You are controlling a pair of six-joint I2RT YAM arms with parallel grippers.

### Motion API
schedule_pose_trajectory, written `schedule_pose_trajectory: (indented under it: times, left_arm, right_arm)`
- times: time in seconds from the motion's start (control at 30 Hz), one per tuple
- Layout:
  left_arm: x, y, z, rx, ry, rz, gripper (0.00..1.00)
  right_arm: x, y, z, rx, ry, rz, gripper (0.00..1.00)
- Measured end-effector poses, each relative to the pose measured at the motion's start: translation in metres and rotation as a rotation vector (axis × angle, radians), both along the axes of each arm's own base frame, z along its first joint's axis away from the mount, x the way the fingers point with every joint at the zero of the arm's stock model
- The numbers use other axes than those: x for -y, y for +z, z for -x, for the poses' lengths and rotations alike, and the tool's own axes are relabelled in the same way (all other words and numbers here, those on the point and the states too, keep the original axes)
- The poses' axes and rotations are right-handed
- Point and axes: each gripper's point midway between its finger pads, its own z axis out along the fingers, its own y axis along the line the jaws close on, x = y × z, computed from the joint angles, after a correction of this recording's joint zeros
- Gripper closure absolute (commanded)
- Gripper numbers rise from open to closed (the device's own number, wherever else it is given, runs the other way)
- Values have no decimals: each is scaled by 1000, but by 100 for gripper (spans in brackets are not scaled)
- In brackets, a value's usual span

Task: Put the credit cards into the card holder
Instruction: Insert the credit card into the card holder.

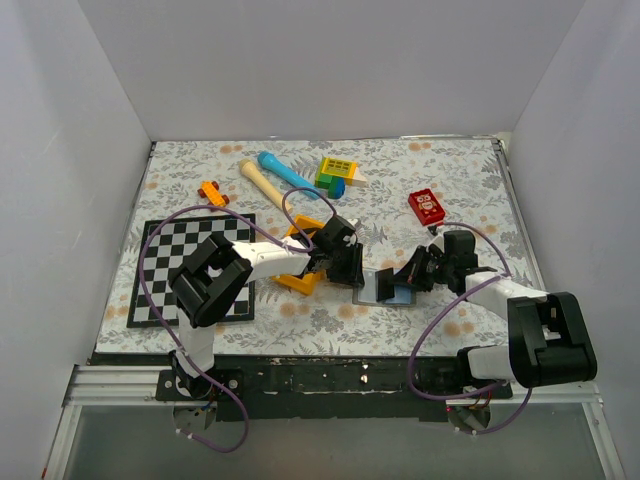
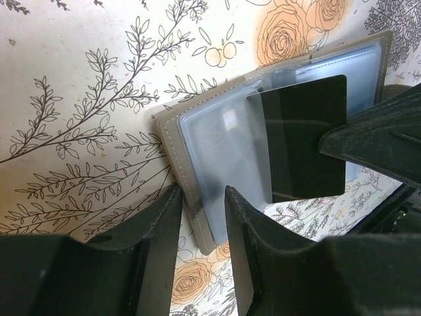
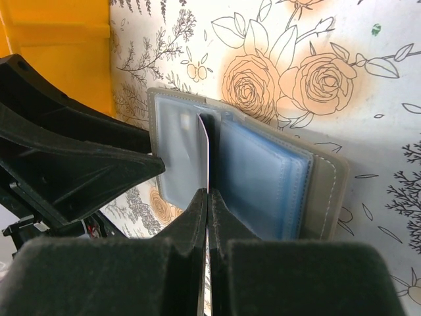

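Right gripper (image 3: 207, 197) clamped tight on a black card (image 2: 302, 141), held edge-on over the open grey wallet (image 2: 172, 141), one end at a clear sleeve's opening. Left gripper (image 2: 200, 192) partly open, gripping nothing, fingertips straddling the wallet's edge.

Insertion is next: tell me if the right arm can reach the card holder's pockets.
Probably yes: the right gripper, clamped on a credit card, is at the open card holder, pockets uncovered; the left gripper sits at its edge.
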Motion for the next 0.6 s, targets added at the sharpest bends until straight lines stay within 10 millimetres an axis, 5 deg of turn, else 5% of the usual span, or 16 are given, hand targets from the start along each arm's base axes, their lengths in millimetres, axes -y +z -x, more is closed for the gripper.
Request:
schedule_pose_trajectory:
  times: [0.6]
  left_arm:
    - [1, 0, -1, -4, -2, 2, 69]
  right_arm:
    - [1, -8, -1, -40, -44, -8, 99]
